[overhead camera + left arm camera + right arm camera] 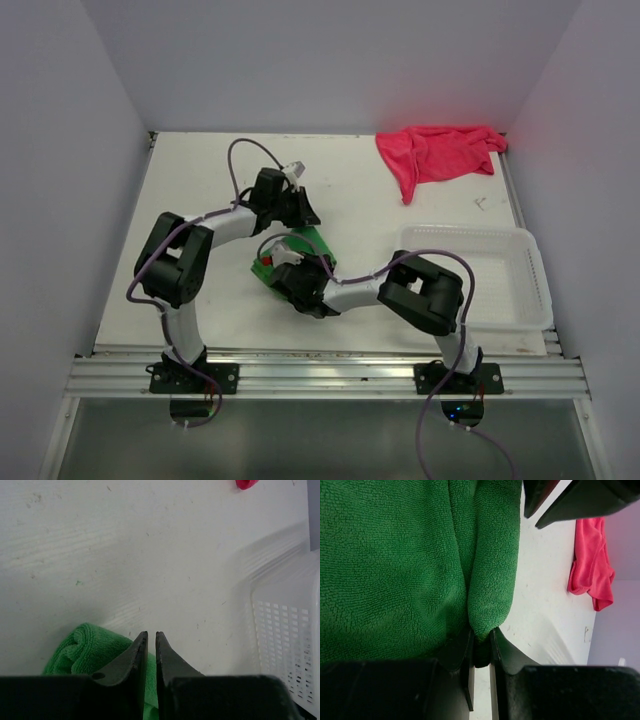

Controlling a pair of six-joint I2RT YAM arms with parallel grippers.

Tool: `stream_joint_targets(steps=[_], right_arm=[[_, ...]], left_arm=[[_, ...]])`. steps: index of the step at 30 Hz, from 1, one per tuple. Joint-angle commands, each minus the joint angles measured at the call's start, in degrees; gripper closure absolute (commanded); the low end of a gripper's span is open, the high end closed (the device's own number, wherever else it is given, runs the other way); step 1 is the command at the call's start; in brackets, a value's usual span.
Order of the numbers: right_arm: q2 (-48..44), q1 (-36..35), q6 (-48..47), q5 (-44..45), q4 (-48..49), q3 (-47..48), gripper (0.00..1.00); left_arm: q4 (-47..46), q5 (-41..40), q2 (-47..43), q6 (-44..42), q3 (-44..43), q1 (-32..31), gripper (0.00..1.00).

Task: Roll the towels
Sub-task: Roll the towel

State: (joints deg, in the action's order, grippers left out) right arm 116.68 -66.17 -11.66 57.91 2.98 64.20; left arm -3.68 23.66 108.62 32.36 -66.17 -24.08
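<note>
- At mid-table, between both arms, the green towel (315, 245) lies partly rolled, its long axis slanting from near-left to far-right.
- The right claw (481, 636), on the towel's near side, is clenched on a thick fold at its edge.
- The left claw (151, 637), on the far side, has its jaws drawn to a slit. Green shows low between them, but it pinches no cloth.
- The pink towel (440, 150) lies crumpled in the far right corner, well apart beyond the basket (530, 290), nearer the right arm.
</note>
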Motion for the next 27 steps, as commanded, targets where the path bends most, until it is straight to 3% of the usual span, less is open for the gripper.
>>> stream_joint_targets(steps=[1,14,27], right_arm=[[1.8,-1.1,-2.1,1.5,0.8,2.1,1.00],[2.9,-2.0,-1.1,0.7,-1.5,4.0,1.00],[-6.5,-0.1,9.6,-6.5,-2.8,1.5,0.62]], left_arm=[[-2.2,1.0,-3.3,0.2,2.2,-0.5,0.85],[-3.3,-2.7,-6.1,0.4,10.8,-1.1,0.86],[-7.2,-6.9,-4.1,1.4,16.5,-1.0,0.91]])
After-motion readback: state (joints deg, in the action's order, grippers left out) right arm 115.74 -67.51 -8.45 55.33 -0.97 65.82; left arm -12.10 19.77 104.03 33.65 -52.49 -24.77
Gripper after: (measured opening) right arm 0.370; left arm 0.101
